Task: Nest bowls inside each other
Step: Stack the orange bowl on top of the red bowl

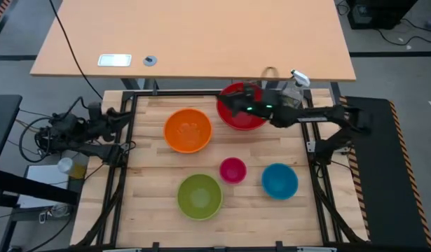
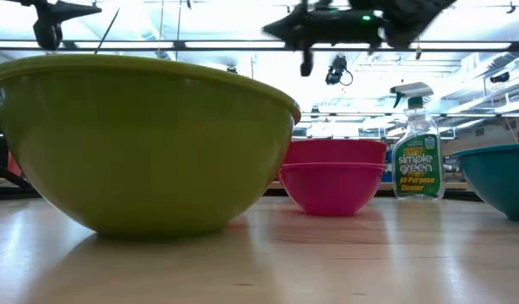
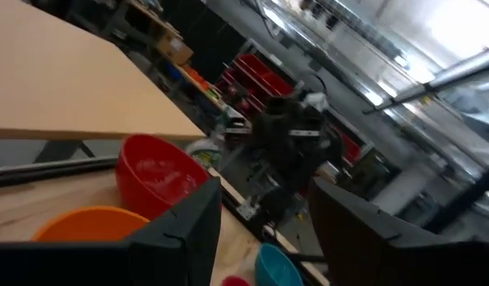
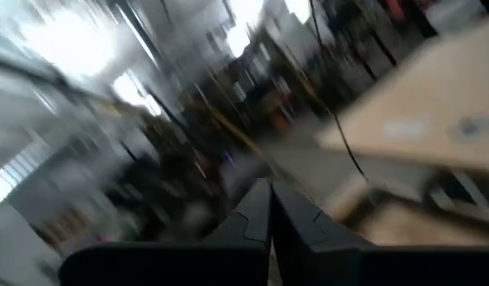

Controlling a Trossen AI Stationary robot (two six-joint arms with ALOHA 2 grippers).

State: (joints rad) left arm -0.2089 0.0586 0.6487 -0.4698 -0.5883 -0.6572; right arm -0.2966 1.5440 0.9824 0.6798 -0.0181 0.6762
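Items on and beyond the tabletop
A spray bottle (image 2: 417,143) is stood upright at the tabletop's (image 1: 152,168) far edge; a desk (image 1: 201,35) is seen behind.

**Colours on the tabletop**

Five plain bowls, no patterns: red bowl (image 1: 241,115), orange bowl (image 1: 188,130), lime green bowl (image 1: 200,195), pink bowl (image 1: 233,170), blue bowl (image 1: 279,180), more teal in the low view. Tabletop (image 1: 152,175) is pale wood in plank strips, black frame round it. Both arms dark, near black; right end effector (image 1: 225,103) black, small green light behind it. Left end effector (image 3: 264,230) black too. Spray bottle (image 2: 417,152) clear, white trigger head, green label with yellow and white lettering. Desk behind (image 1: 201,35) is plain light tan, with a white card (image 1: 115,60) and a grey disc (image 1: 150,61).
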